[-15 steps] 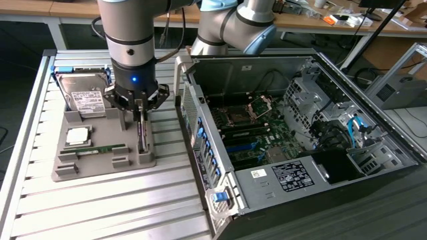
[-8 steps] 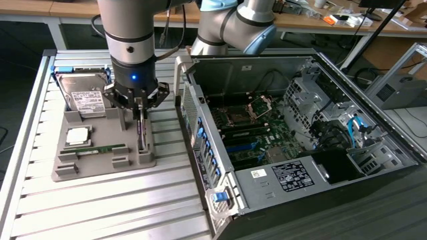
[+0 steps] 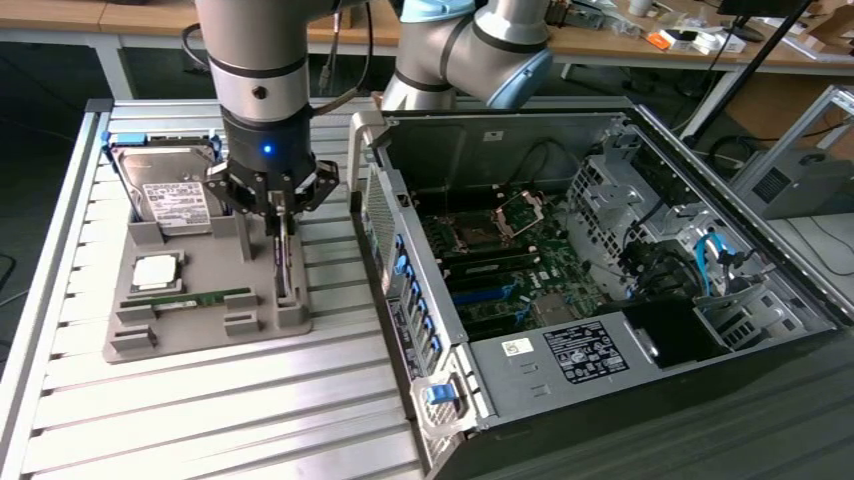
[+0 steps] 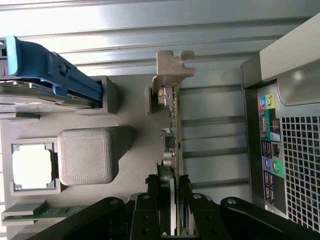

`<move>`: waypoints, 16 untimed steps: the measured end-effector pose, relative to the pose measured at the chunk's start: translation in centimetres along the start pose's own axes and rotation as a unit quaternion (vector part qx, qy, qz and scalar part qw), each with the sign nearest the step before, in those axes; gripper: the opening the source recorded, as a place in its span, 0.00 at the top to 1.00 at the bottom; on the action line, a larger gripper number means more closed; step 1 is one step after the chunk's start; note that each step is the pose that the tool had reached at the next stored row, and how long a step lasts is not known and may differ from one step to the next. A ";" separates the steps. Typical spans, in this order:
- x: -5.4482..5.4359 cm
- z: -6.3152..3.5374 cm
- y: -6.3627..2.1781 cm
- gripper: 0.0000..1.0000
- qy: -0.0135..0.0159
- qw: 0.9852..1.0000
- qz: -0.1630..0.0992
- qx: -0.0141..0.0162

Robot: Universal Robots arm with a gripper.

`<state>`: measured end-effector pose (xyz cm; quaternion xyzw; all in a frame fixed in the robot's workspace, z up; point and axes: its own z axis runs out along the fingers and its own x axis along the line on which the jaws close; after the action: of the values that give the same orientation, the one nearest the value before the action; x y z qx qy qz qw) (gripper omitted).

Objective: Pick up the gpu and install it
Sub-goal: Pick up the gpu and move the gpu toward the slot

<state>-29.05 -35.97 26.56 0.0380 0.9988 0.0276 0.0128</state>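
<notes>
The fingers (image 4: 146, 215) are closed on the gpu (image 4: 174, 145), with one pad against each broad face of the card, near one end of its upper edge. The gpu stands upright on its long edge at the side of the gray tray (image 3: 200, 335) nearest the computer case (image 3: 601, 280). It presents as a narrow dark strip. The card has not cleared its slot.

The arm (image 3: 260, 70) points vertically down at the card from above.

The same tray carries three further parts:
- a hard drive (image 3: 180, 200) with a white label, propped at a tilt at the far end
- a square processor (image 3: 156, 270), lying flat in a recess
- a slim green memory stick (image 3: 187, 297), lying along the tray just beside the processor

The tray rests on the slatted metal desk (image 3: 200, 430). The computer case lies just beside the tray, on the exterior view's right, with its open side up and the motherboard exposed.
</notes>
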 end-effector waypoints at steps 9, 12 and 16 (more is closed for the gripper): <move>0.0 -0.75 0.04 0.73 0.000 1.000 0.000 0.000; 0.0 -1.01 0.06 0.73 0.000 1.000 0.000 0.000; 0.0 -1.50 0.09 0.73 0.000 1.000 0.000 0.000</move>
<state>-29.05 -35.97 28.07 0.0380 0.9988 0.0278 0.0129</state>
